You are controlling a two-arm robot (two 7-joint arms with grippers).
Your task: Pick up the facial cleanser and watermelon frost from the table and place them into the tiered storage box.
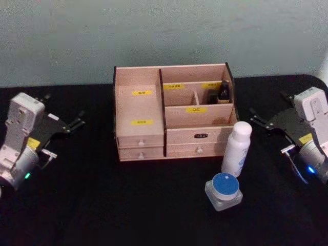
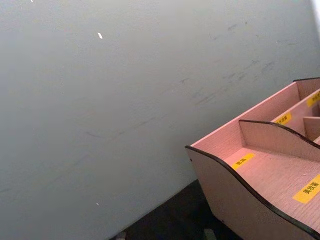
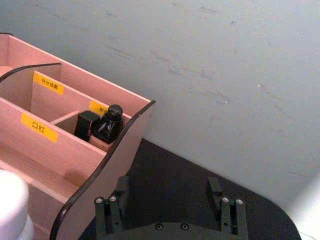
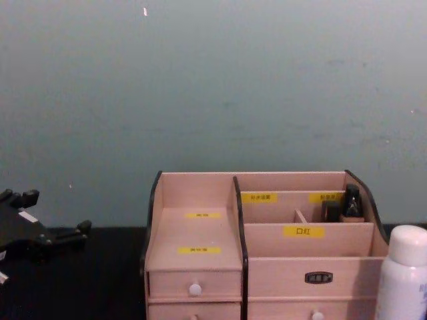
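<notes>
The tiered storage box [image 1: 174, 119] stands at the table's middle back, also seen in the chest view [image 4: 260, 247] and both wrist views [image 2: 260, 170] [image 3: 55, 135]. In front of its right end a white bottle [image 1: 237, 148] [image 4: 403, 273] [image 3: 12, 200] stands upright. A squat clear jar with a blue lid [image 1: 224, 190] sits just in front of the bottle. These are the facial cleanser and watermelon frost; I cannot tell which is which. My left gripper [image 1: 64, 110] [image 4: 57, 213] hovers open at the far left. My right gripper [image 1: 269, 106] [image 3: 167, 187] is open to the right of the box.
A dark bottle [image 1: 224, 89] [image 3: 107, 125] and a black item stand in the box's rear right compartment. The other compartments look bare. The black tabletop [image 1: 102, 205] has free room in front of the box. A grey-green wall [image 4: 213, 87] rises close behind.
</notes>
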